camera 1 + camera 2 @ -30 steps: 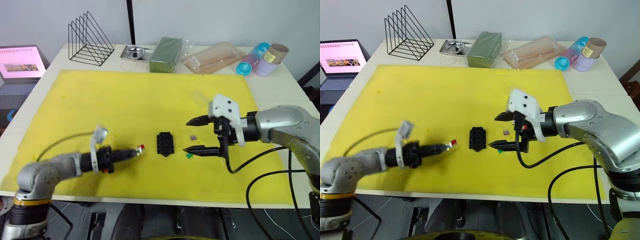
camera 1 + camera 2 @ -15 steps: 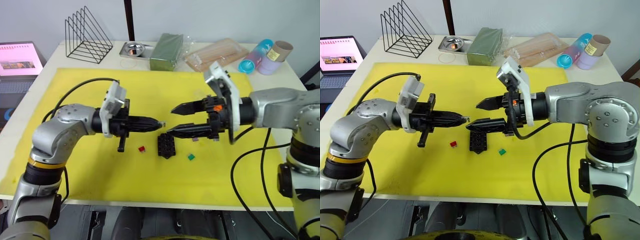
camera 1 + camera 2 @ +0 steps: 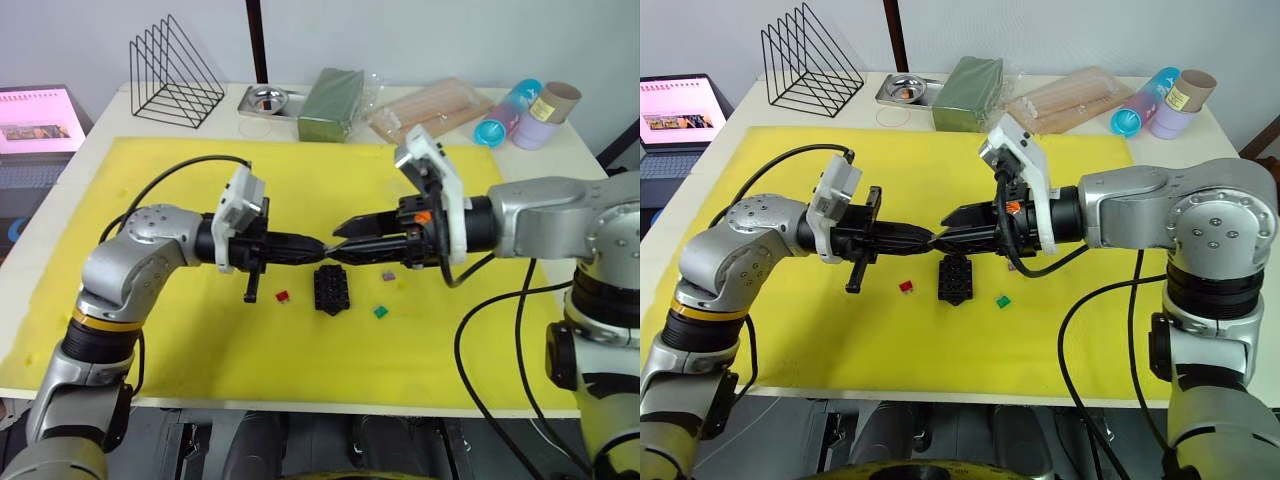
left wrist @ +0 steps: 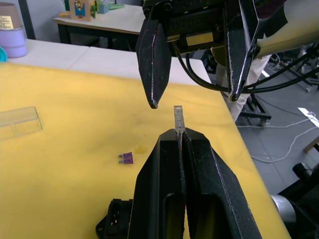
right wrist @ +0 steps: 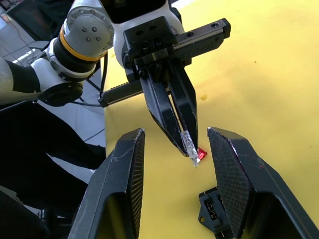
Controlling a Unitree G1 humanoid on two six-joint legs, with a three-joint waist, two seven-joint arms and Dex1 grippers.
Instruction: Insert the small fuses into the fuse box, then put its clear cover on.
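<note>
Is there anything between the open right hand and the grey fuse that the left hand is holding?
Nothing visible is in the way. The left hand is shut on the grey fuse, whose free end sticks out past its fingertips. The right hand, open, faces it with bare air between. The fuse box lies on the mat below them.

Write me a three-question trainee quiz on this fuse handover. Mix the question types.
1. True or false: the left end effector is shut on the grey fuse.
2. Which fuse lies on the yellow mat to the robot's left of the fuse box? A) red fuse B) green C) purple
3. Fill in: the right end effector, facing the left one, is ____.

Key: 1 true; 2 A; 3 open.
</note>
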